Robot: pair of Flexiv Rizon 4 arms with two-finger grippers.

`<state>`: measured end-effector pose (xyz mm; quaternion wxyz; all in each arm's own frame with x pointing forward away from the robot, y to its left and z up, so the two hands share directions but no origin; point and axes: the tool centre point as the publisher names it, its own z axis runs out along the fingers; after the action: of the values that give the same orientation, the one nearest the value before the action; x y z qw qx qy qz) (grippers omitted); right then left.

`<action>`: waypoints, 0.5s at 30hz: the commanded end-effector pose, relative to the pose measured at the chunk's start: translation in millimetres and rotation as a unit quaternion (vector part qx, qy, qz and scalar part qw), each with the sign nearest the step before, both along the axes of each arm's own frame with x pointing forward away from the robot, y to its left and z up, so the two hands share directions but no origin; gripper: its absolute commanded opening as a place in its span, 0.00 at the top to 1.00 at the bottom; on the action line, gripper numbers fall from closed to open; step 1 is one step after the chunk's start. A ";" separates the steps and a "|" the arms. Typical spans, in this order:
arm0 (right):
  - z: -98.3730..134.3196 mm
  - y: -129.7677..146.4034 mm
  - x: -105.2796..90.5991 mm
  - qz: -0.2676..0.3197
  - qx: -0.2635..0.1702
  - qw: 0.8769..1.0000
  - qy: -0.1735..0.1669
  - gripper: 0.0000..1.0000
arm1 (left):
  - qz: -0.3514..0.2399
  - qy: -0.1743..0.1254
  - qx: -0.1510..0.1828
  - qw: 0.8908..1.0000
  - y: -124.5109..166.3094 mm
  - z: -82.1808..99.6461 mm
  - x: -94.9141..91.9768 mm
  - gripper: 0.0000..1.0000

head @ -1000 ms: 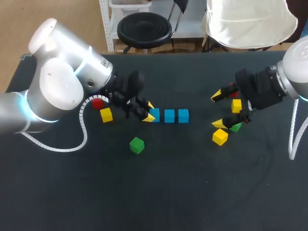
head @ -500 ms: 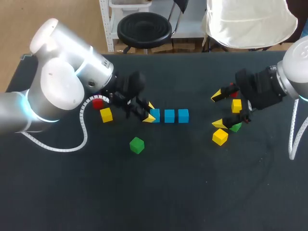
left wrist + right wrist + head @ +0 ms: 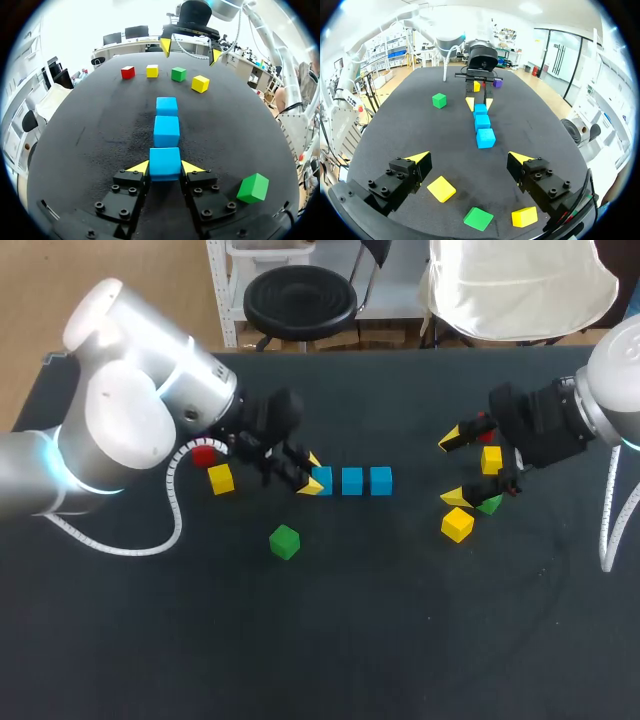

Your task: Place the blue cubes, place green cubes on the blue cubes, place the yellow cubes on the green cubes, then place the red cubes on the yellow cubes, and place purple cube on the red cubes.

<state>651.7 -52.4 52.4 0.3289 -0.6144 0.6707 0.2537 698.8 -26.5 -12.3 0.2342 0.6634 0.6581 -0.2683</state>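
Blue, the nearest cube [image 3: 164, 160] sits pinched between the left gripper's [image 3: 165, 169] yellow tips, with two more blue cubes [image 3: 166, 131] in a row ahead. A lone green cube [image 3: 252, 187] lies beside that gripper. Farthest, the right gripper [image 3: 190, 51], jaws spread wide, hangs above a red cube [image 3: 128, 72], two yellow cubes [image 3: 152, 71] and another green cube [image 3: 178, 74].

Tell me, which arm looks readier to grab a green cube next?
Probably right: the right gripper is open with a green cube right beside it, while the left gripper is shut on a blue cube.
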 end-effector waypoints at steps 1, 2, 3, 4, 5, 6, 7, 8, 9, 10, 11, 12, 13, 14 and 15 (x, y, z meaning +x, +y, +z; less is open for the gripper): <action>-1.0 -0.2 0.1 0.001 0.002 1.000 -0.001 0.00 | -0.001 0.001 0.003 1.000 -1.9 -1.3 2.1 0.80; -1.0 -0.2 0.1 0.001 0.002 1.000 -0.001 0.00 | 0.001 0.002 0.001 1.000 -1.9 -0.6 2.4 0.66; -1.0 -0.2 0.1 0.001 0.002 1.000 -0.001 0.00 | 0.003 0.003 0.002 1.000 -1.9 -0.1 2.6 0.47; -1.0 -0.2 0.1 0.001 0.002 1.000 -0.001 0.00 | 0.005 0.002 0.007 1.000 -1.7 0.3 2.8 0.00; -1.0 -0.2 0.1 0.001 0.002 1.000 -0.001 0.00 | 0.003 -0.002 0.012 1.000 -1.9 0.8 2.9 0.00; -1.0 -0.2 0.1 0.001 0.002 1.000 -0.001 0.00 | 0.003 -0.003 0.011 1.000 -2.3 1.5 2.5 0.00; -1.0 -0.2 0.1 0.001 0.002 1.000 -0.001 0.00 | 0.003 -0.003 0.011 1.000 -2.4 2.1 2.2 0.00; -1.0 -0.2 0.1 0.001 0.002 1.000 -0.001 0.00 | 0.006 -0.005 0.013 1.000 -2.3 2.6 2.1 0.00; -1.0 -0.2 0.1 0.001 0.002 1.000 -0.001 0.00 | 0.013 -0.005 0.016 1.000 -1.9 3.3 1.9 0.00; -1.0 -0.2 0.1 0.001 0.002 1.000 -0.001 0.00 | 0.016 -0.005 0.016 1.000 -1.4 3.8 2.2 0.00; -1.0 -0.2 0.1 0.001 0.002 1.000 -0.001 0.00 | 0.010 -0.002 0.012 1.000 -1.0 4.5 2.4 0.00; -1.0 -0.2 0.1 0.001 0.002 1.000 -0.001 0.00 | 0.012 -0.003 0.014 1.000 -0.8 5.5 1.9 0.00; -1.0 -0.2 0.1 0.001 0.002 1.000 -0.001 0.00 | 0.013 -0.003 0.014 1.000 -0.4 6.4 1.8 0.00; -1.0 -0.2 0.1 0.001 0.002 1.000 -0.001 0.00 | 0.015 -0.002 0.011 1.000 0.0 7.7 1.7 0.00; -1.0 -0.2 0.1 0.001 0.002 1.000 -0.001 0.00 | 0.017 -0.001 0.008 1.000 0.9 9.5 1.9 0.00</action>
<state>651.7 -52.5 52.4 0.3289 -0.6144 0.6708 0.2537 702.2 -28.9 -5.6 0.2312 0.6555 0.6714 -0.2569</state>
